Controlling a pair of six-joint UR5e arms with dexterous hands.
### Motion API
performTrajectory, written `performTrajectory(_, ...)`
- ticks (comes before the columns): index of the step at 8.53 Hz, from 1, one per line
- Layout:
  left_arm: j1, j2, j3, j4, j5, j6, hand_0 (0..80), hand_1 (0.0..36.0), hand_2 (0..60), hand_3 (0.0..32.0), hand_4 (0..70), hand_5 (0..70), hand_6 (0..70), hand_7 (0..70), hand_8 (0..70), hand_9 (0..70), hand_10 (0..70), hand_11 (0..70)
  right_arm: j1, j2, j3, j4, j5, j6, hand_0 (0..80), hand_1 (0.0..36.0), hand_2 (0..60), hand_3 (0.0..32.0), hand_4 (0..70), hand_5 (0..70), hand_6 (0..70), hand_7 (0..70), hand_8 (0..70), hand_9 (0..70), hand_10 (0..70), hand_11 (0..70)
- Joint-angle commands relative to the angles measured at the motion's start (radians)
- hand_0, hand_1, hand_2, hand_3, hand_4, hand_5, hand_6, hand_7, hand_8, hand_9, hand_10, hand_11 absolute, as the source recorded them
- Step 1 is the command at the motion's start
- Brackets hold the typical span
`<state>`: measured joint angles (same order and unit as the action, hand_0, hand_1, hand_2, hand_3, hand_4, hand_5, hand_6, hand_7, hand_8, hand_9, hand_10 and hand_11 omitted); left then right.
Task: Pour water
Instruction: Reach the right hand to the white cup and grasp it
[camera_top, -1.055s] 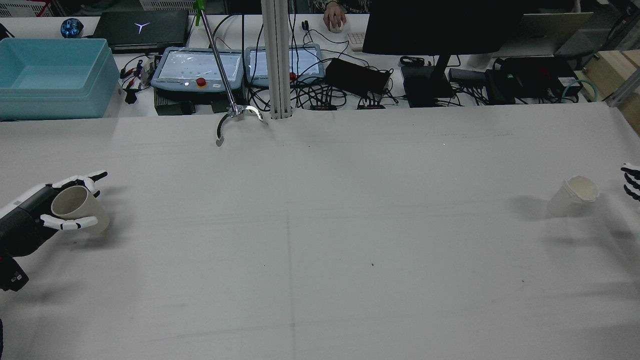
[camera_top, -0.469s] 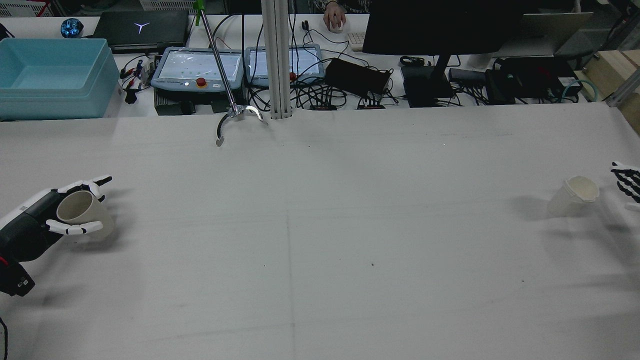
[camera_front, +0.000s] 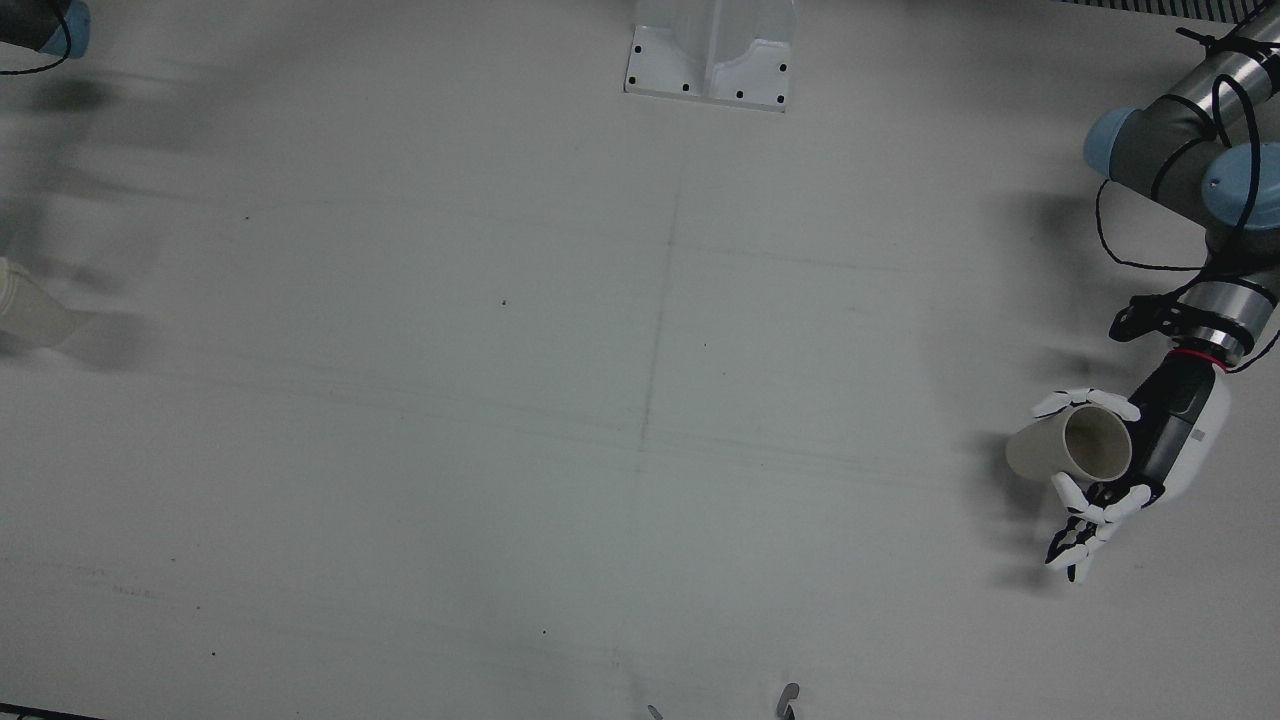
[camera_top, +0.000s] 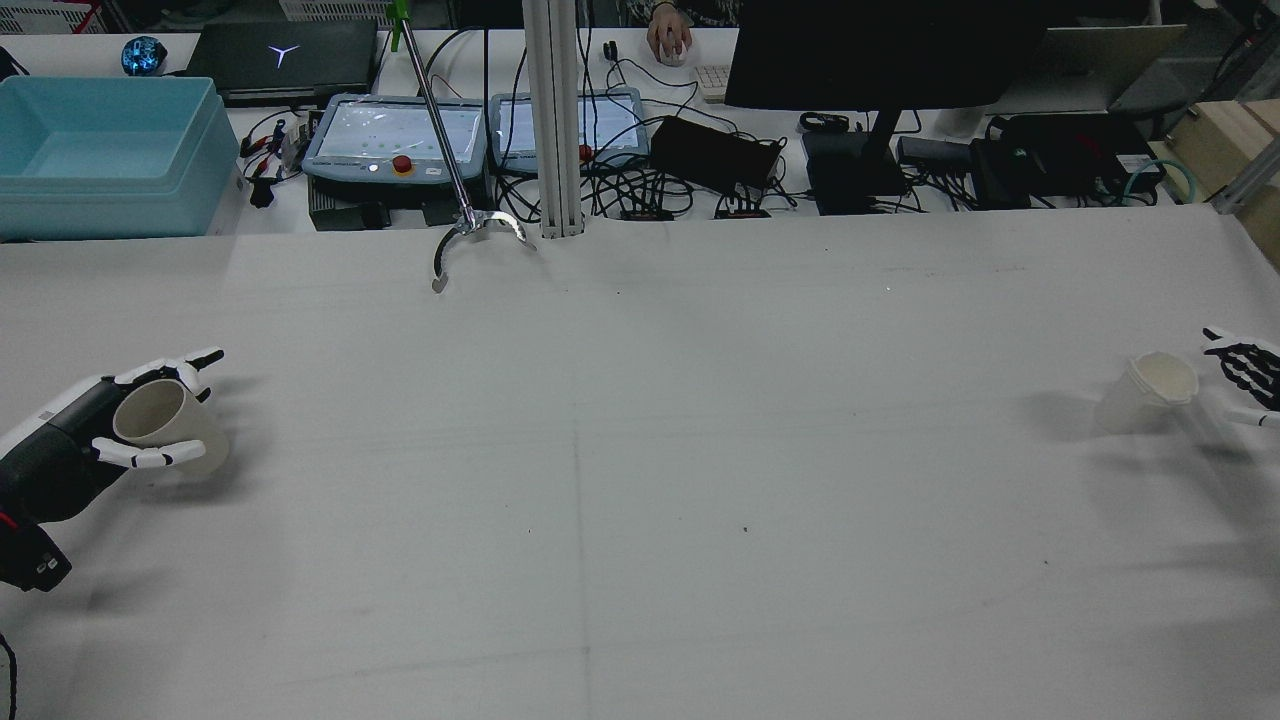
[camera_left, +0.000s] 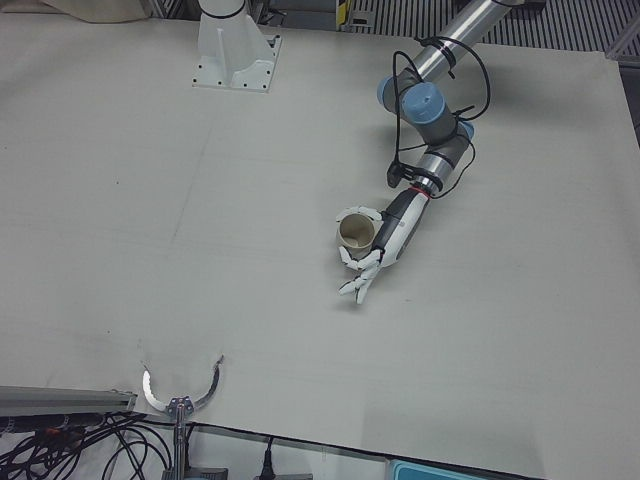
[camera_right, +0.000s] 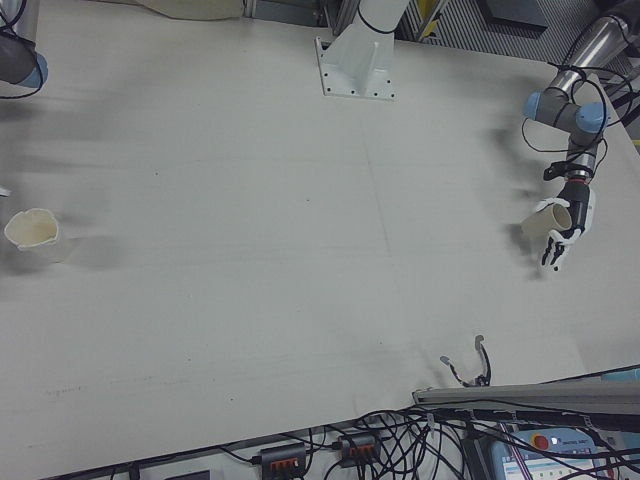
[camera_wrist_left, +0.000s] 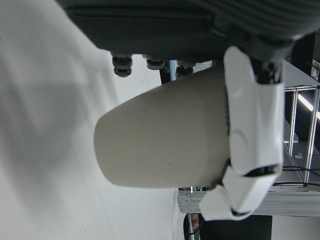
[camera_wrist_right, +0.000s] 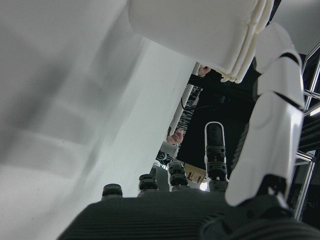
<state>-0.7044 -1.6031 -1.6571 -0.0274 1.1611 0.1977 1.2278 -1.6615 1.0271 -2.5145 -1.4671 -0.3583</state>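
A wide white table (camera_front: 400, 500) fills the front view, desks of cables and monitors beyond it out of frame. Here my left hand (camera_front: 1110, 470) has its fingers wrapped round the tan cup (camera_front: 1068, 445), mouth tipped toward the arm; the white cup (camera_front: 25, 310) shows only at the far edge.

In the rear view, my right hand (camera_top: 1242, 385) has moved in over the last second from the frame's edge to just beside the white cup (camera_top: 1150, 392), fingers spread, holding nothing. My left hand (camera_top: 110, 430) has hardly shifted, the tan cup (camera_top: 165, 425) gripped as before. I judge the second grasp is next, pouring not yet begun.

The left-front view shows one arm, one hand, one tan cup. The right-front view shows both cups, well apart at opposite ends of the table.

The left hand view shows fingers pressed on the cup wall. The right hand view shows the white cup near a finger; whether they touch, I cannot tell.

Count: two cups, two hands, one litter-picker claw (camera_top: 480, 235).
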Motion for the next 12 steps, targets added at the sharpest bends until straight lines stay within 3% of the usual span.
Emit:
performTrajectory(1, 0.000, 0.000, 0.000, -0.005, -0.008, -0.003, 58.9, 32.0, 57.1, 0.0, 54.2, 70.0, 8.6, 15.3, 0.8, 1.6, 3.7, 7.3, -0.045, 0.032, 0.014, -0.059, 0.001, -0.036, 51.9, 19.5, 14.4, 0.0, 7.1, 34.4, 6.4, 11.2, 3.2, 4.3, 0.0, 0.0)
performTrajectory(4, -0.001, 0.005, 0.000, -0.009, -0.008, -0.011, 58.6, 31.8, 56.5, 0.0, 53.6, 70.0, 8.2, 14.9, 0.7, 1.5, 3.7, 7.3, -0.077, 0.049, 0.018, -0.075, 0.004, -0.054, 51.5, 18.8, 11.9, 0.0, 4.4, 31.6, 4.6, 9.7, 2.6, 3.6, 0.0, 0.0)
performTrajectory(7, 0.000, 0.008, 0.000, -0.014, -0.009, -0.011, 58.3, 31.3, 55.7, 0.0, 52.2, 70.0, 7.7, 14.5, 0.6, 1.5, 3.7, 7.2, -0.094, 0.049, 0.097, -0.122, 0.007, -0.097, 51.8, 19.5, 13.9, 0.0, 5.2, 33.4, 5.2, 10.9, 3.0, 4.3, 0.0, 0.0)
performTrajectory(9, 0.000, 0.009, 0.000, -0.022, -0.017, -0.015, 57.5, 30.8, 54.8, 0.0, 51.0, 70.0, 7.5, 14.2, 0.6, 1.4, 3.9, 7.4, -0.164, 0.063, 0.180, -0.237, 0.005, -0.100, 53.3, 21.3, 16.7, 0.0, 7.5, 41.5, 7.7, 14.6, 3.7, 5.3, 0.0, 1.1)
performTrajectory(10, 0.000, 0.011, 0.002, -0.022, -0.024, -0.021, 57.2, 29.3, 49.9, 0.0, 49.2, 70.0, 7.2, 13.9, 0.4, 1.3, 3.8, 7.2, -0.191, 0.097, 0.194, -0.294, 0.005, -0.102, 55.5, 23.3, 19.6, 0.0, 11.3, 51.7, 10.3, 17.2, 4.7, 6.5, 0.6, 3.1)
performTrajectory(11, 0.002, 0.012, 0.002, -0.022, -0.024, -0.021, 57.4, 29.2, 49.3, 0.0, 49.0, 70.0, 7.2, 13.8, 0.4, 1.3, 3.6, 7.1, -0.192, 0.104, 0.208, -0.315, 0.005, -0.099, 55.5, 23.3, 19.6, 0.0, 11.3, 51.7, 10.3, 17.2, 4.7, 6.5, 0.6, 3.1)
performTrajectory(12, 0.002, 0.020, 0.000, -0.028, -0.024, -0.023, 56.4, 28.4, 48.5, 0.0, 48.0, 70.0, 7.0, 13.4, 0.4, 1.2, 3.6, 6.9, -0.185, 0.097, 0.276, -0.320, 0.005, -0.099, 79.1, 36.0, 49.9, 0.0, 22.0, 70.0, 27.0, 40.7, 20.4, 29.3, 12.4, 21.4)
